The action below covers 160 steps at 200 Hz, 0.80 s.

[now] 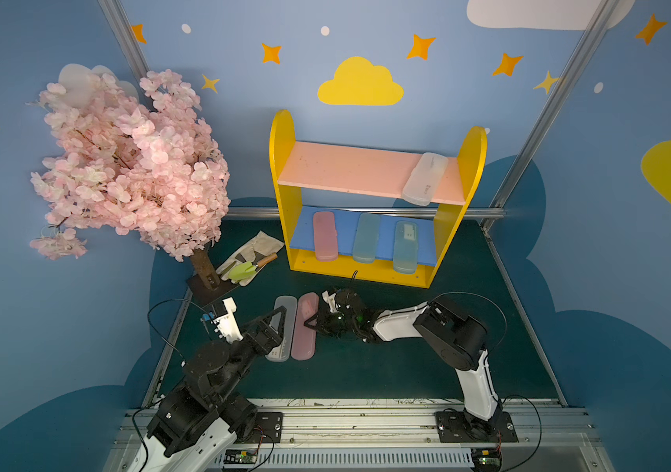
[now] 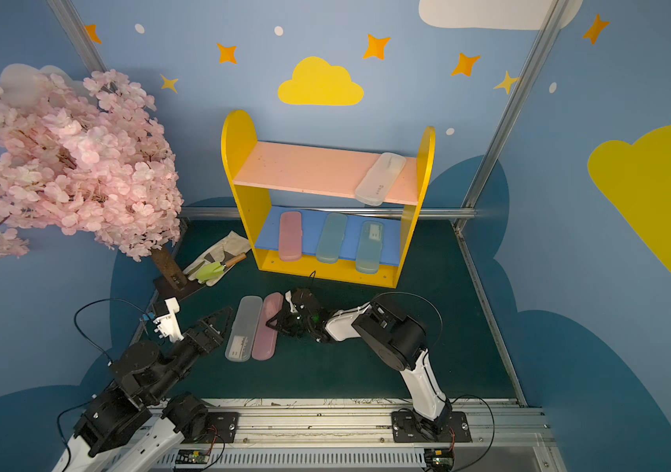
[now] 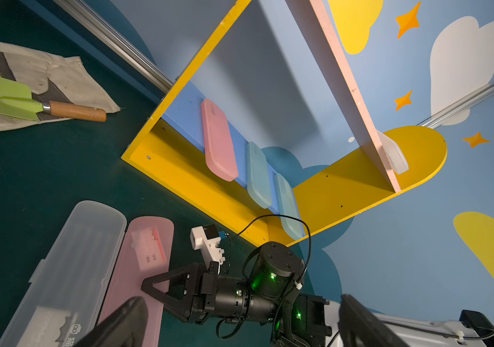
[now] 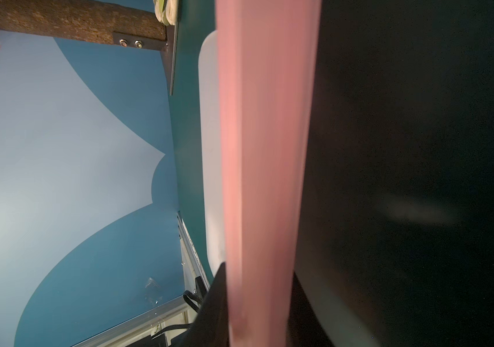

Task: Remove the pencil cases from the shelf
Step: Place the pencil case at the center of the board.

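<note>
Left rear of the bench (image 1: 407, 367): blossom tree (image 1: 129, 163) on a dark base plate, canopy overhanging that corner. Just beside the trunk: green trowel (image 1: 248, 268) lying on a pale glove (image 1: 262, 245), near the shelf (image 1: 282, 163) but apart from it.

Shelf at the back centre, open front facing the arms. On the pink upper board (image 1: 346, 167), close by the right panel: upper white case (image 1: 425, 178), near end jutting past the board's edge. On the blue lower board (image 1: 303, 235), side by side and apart: shelf pink case (image 1: 325, 236), plain blue case (image 1: 366, 238), labelled blue case (image 1: 405, 247), each overhanging the front edge.

In front of the shelf, flat on the bench, long sides together: bench white case (image 1: 284, 312) and bench pink case (image 1: 305, 335).

Right arm: stretches low across the bench, forearm near level, wrist rolled sideways, lying before the lower tier. Right tool (image 1: 308, 323): clenched on the right long edge of the bench pink case, about mid-length.

Left arm: comes in from the near left corner, elbow folded, wrist above the near end of the bench white case. Left tool (image 2: 222, 319): released, fingers spread wide, grasping nothing.
</note>
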Available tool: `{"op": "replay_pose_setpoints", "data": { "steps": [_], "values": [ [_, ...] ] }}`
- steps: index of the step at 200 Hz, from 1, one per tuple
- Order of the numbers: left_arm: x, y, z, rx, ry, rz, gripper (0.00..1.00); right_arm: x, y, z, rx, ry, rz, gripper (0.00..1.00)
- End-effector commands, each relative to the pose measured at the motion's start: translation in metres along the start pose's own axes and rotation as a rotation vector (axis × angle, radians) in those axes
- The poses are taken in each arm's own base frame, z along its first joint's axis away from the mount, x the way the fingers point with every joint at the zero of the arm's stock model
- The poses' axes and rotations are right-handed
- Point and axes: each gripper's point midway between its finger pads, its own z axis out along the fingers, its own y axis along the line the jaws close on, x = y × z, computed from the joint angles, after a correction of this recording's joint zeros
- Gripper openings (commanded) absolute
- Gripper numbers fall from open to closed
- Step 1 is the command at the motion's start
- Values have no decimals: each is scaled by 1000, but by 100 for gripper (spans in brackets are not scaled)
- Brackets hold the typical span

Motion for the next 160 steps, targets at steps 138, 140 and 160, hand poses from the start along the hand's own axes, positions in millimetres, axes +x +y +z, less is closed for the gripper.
{"op": "replay_pose_setpoints", "data": {
  "steps": [138,140,160],
  "values": [
    [2,-4,6,5,18,-10,100,6,-7,-19,110,24,-18,66],
    [2,-5,6,6,19,-10,100,6,-8,-19,113,24,-17,66],
    [0,-12,9,16,33,-10,100,7,-11,-30,138,15,-30,68]
  ]
}}
